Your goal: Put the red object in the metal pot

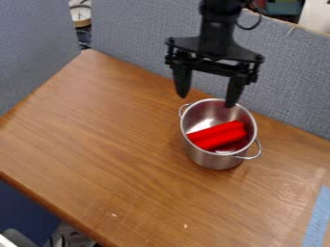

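Note:
The red object lies inside the metal pot, resting slanted across its bottom. The shiny pot stands upright on the right part of the wooden table, one loop handle facing the front right. My black gripper hangs just above the pot's far rim, fingers pointing down. Its jaws stand wide open and nothing is between them. It does not touch the pot or the red object.
The wooden table spreads to the left and front of the pot. A grey-blue partition wall runs along the table's far edge. The table's far edge lies close beside the pot.

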